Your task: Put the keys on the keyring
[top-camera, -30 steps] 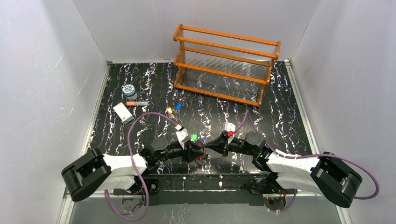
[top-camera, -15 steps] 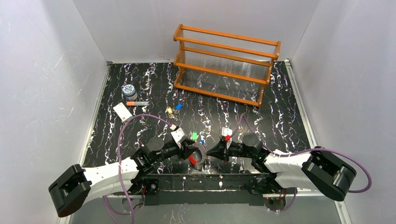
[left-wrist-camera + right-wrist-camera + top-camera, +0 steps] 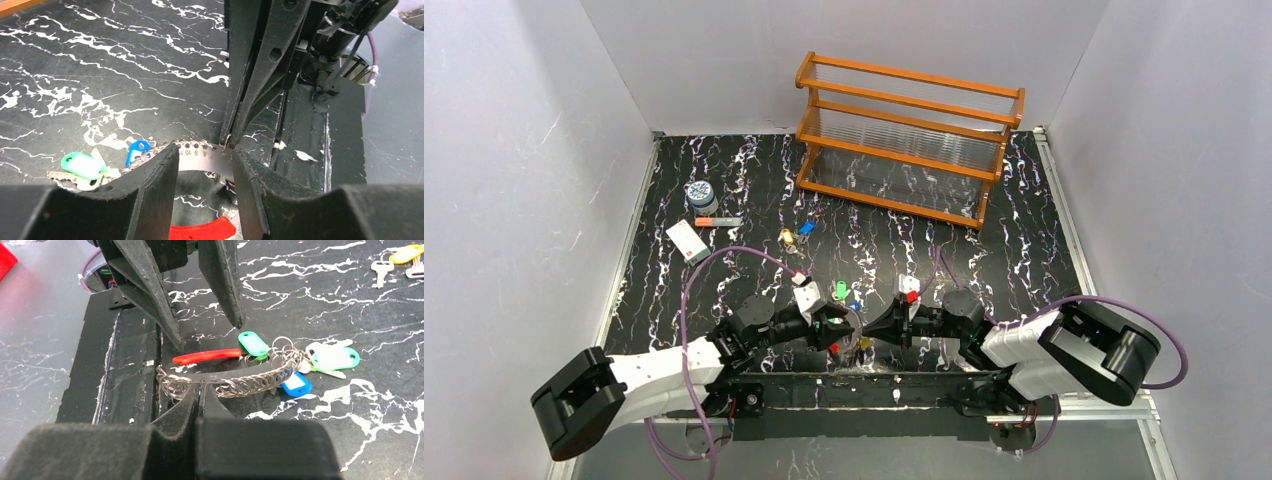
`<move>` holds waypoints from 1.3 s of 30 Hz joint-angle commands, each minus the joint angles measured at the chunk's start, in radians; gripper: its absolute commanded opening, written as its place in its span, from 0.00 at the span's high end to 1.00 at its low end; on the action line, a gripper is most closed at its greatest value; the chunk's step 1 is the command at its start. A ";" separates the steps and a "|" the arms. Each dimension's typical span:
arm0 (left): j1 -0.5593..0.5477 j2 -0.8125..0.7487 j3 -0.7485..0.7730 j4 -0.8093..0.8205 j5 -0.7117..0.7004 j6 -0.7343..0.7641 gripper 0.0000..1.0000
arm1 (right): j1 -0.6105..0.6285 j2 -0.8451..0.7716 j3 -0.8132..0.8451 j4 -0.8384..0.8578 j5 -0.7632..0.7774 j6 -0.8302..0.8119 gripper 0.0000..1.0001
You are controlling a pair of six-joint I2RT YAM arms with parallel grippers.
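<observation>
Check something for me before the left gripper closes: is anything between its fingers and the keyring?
Nothing visible does. The left gripper is open, its fingertips just short of the keyring band with no object between. The right gripper pinches the same band just beyond them, and the green key and blue key lie off to the side.

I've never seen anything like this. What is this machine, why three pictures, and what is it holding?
These are two robot arms bolted to the near edge of a black marbled table. The wide picture looks down from above and behind them. The other two come from a camera on each wrist, with that arm's own fingers at the bottom. The right gripper is shut on the keyring, a loop hung with small rings and a red piece. The left gripper is close to it, jaws apart. A green key and a blue key lie at the ring; a yellow key lies farther back. A white card, a patterned jar and a wooden rack stand aside.
</observation>
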 commanded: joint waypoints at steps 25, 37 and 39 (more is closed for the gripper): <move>-0.035 0.105 -0.001 0.071 0.133 0.032 0.59 | 0.005 0.116 0.022 0.410 -0.116 0.103 0.99; -0.054 0.131 0.008 0.068 0.142 0.048 0.60 | 0.005 0.132 0.088 0.421 -0.160 0.145 0.99; -0.055 0.120 0.004 0.066 0.138 0.048 0.60 | 0.005 0.114 0.095 0.396 -0.154 0.145 0.99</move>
